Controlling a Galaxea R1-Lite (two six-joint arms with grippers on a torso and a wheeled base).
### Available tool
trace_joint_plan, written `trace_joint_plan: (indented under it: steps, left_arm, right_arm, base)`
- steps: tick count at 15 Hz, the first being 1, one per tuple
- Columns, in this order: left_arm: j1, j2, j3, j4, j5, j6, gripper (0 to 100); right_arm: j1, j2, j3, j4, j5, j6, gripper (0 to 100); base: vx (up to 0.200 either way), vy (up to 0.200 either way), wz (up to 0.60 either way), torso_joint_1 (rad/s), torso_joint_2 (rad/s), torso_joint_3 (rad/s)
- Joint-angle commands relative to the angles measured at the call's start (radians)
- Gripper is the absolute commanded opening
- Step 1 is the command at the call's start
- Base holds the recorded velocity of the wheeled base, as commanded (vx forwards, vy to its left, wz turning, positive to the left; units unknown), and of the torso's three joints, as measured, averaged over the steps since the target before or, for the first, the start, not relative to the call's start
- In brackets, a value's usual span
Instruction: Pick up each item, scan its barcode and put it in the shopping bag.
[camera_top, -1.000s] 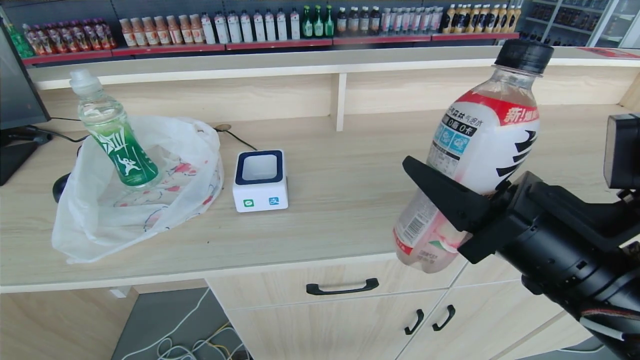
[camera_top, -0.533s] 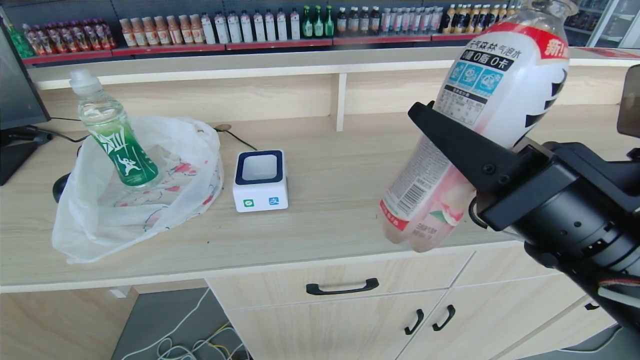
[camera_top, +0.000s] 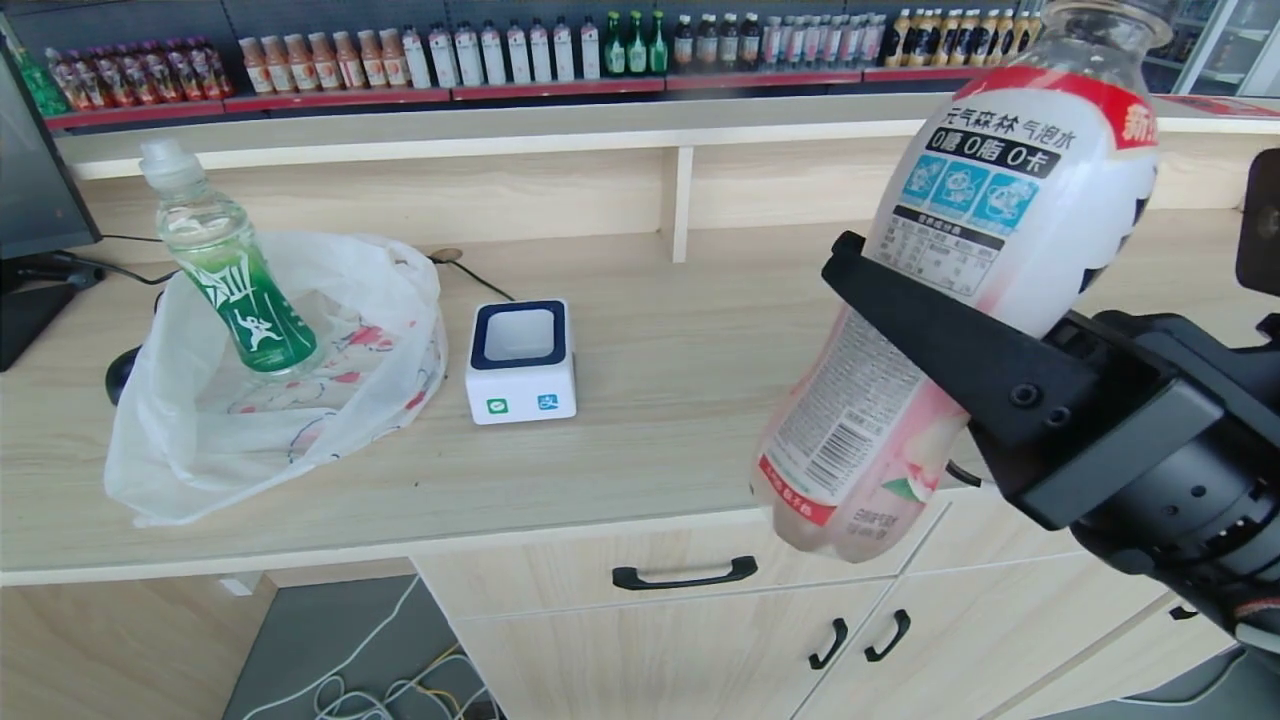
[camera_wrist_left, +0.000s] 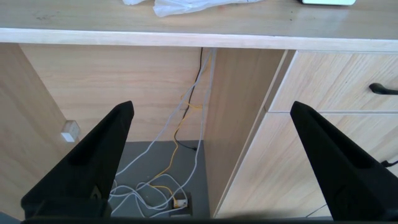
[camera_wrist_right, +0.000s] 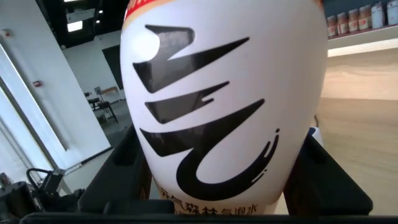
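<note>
The right gripper pinches a white-and-pink drink bottle around its middle, one black finger lying across the label. The bottle hangs tilted in the air over the front edge of the worktop toward its right end, neck up, with its barcode on the lower side. The scanner sits well apart, nearer the middle of the worktop. Just beside it, toward the left end, lies the shopping bag with a green bottle leaning inside. The left gripper hangs spread and empty below the worktop's front edge, facing the cabinet.
</note>
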Motion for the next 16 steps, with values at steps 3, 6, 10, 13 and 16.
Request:
trace_joint_plan:
  steps: [3,6,10,13,16]
  left_arm:
    - [0.0,0.0,0.0,-0.001,0.0,0.0,100]
    - [0.0,0.0,0.0,-0.001,0.0,0.0,100]
    - [0.0,0.0,0.0,-0.001,0.0,0.0,100]
    - [0.0,0.0,0.0,-0.001,0.0,-0.002,100]
    - [0.0,0.0,0.0,0.001,0.0,0.0,100]
  right_arm:
    - [-0.004,-0.011,-0.014,0.001,0.021,0.058,0]
    - [-0.004,-0.006,-0.023,0.002,0.049,0.061,0]
    - [-0.003,-0.003,-0.025,0.002,0.06,0.058,0]
    - [0.023,0.0,-0.022,0.002,0.058,0.044,0]
    - [0.025,0.004,-0.023,0.002,0.06,0.033,0]
  base:
    - [0.0,0.0,0.0,0.0,0.0,0.0]
    - [0.0,0.0,0.0,0.0,0.0,0.0]
    - [0.0,0.0,0.0,0.0,0.0,0.0]
    - [0.0,0.0,0.0,0.0,0.0,0.0]
    - [0.0,0.0,0.0,0.0,0.0,0.0]
